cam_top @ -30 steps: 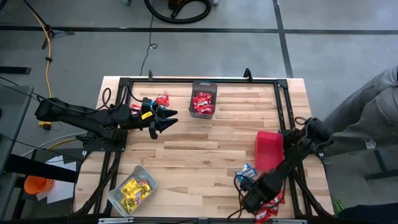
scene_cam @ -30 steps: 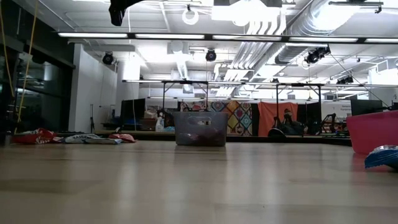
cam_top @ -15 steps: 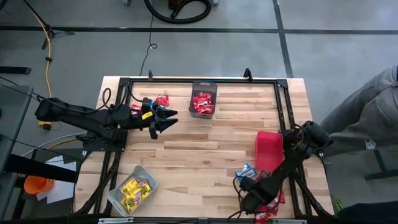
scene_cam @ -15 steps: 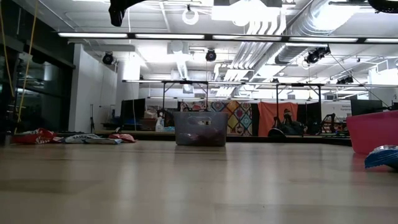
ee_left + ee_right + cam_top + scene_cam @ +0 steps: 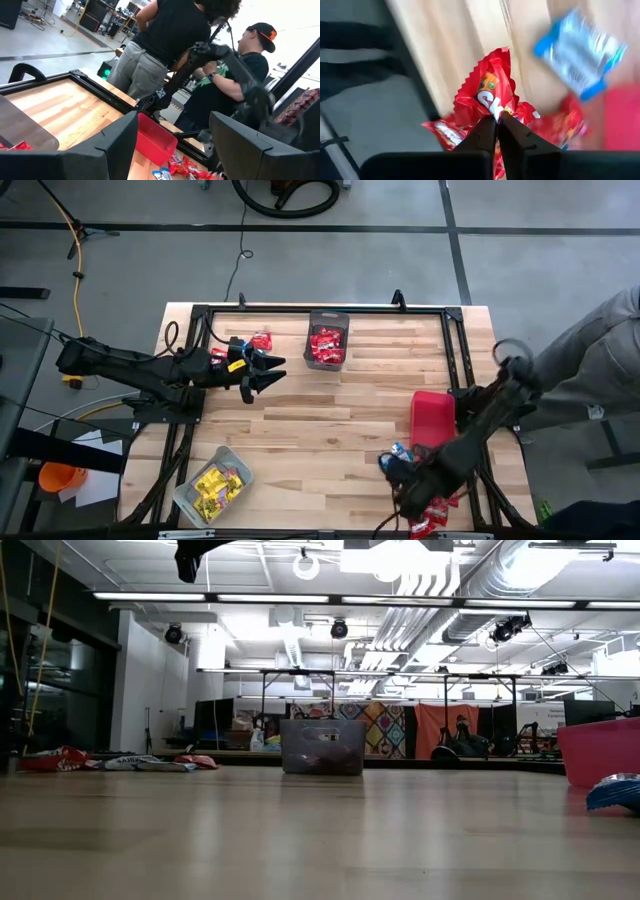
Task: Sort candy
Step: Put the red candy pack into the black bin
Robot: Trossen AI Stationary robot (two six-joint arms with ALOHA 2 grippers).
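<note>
Red candy packets [image 5: 436, 517] lie heaped at the table's near right edge, and my right gripper [image 5: 411, 498] is shut on one red packet [image 5: 489, 95] there. A blue-and-white packet [image 5: 579, 54] lies beside the heap, near the red bin [image 5: 432, 418]. More red candy fills the dark see-through bin [image 5: 327, 338] at the far middle, and yellow candy fills the clear grey bin [image 5: 213, 483] at the near left. A few packets [image 5: 260, 340] lie at the far left. My left gripper [image 5: 270, 370] hangs open above the table's left part, holding nothing. My right gripper pinches the red packet between its two fingertips [image 5: 487, 129], at the packet's near edge [image 5: 493, 114]. The packet sticks out past the fingertips, above the other red packets. Whether it is clear of the heap I cannot tell.
A person [image 5: 590, 360] stands close to the table's right edge, and people [image 5: 175, 40] show beyond it in the left wrist view. A black frame [image 5: 325, 308] runs around the tabletop. Bare wood [image 5: 320, 430] lies between the bins.
My right gripper has shut over the heap of red packets and taken hold of one red packet. The right arm behind it has lifted a little. The left arm has kept still.
</note>
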